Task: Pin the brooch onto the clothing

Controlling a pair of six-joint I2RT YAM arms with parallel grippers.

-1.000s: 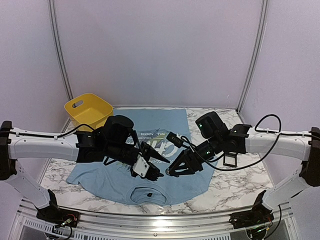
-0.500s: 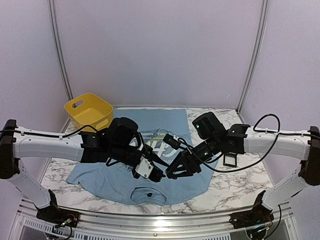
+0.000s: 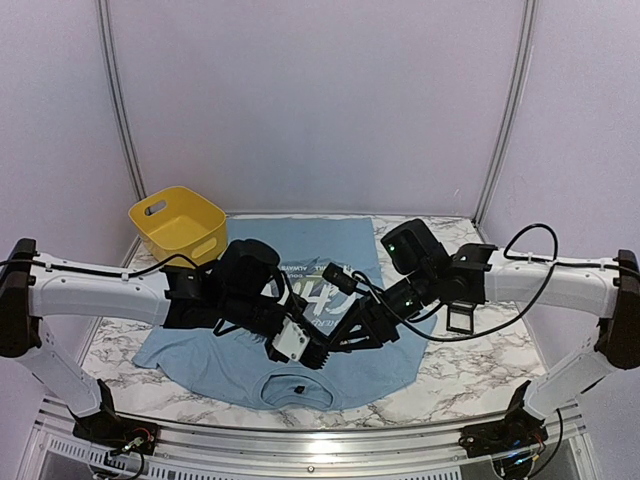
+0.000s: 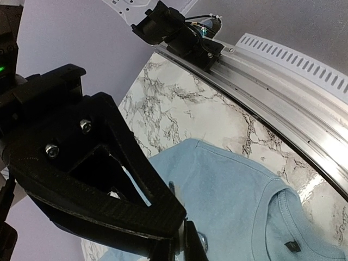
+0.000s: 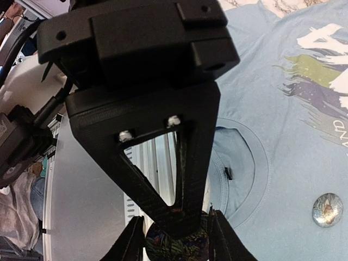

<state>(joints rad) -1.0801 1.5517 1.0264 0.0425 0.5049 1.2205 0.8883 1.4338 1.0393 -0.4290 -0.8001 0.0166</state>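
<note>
The light blue T-shirt (image 3: 240,368) lies flat on the marble table, its white lettering and green streaks toward the far side. Both grippers meet just above its collar end. In the right wrist view my right gripper (image 5: 175,239) holds a round dark brooch with a leafy pattern (image 5: 158,246) by its edges. My left gripper (image 3: 316,352) comes in from the left, and its two fingers (image 5: 141,179) converge on that brooch. In the left wrist view the left gripper (image 4: 182,247) is pinched on a thin pale edge. A second round silvery badge (image 5: 327,209) lies on the shirt.
A yellow basket (image 3: 176,224) stands at the back left beside the shirt. A small black frame-like object (image 3: 460,320) sits on the table at the right. The metal front rail (image 4: 283,103) runs close to the shirt's collar (image 5: 255,163).
The two grippers, a small gap apart a second ago, have closed in on each other above the shirt's collar end and now touch at the brooch.
</note>
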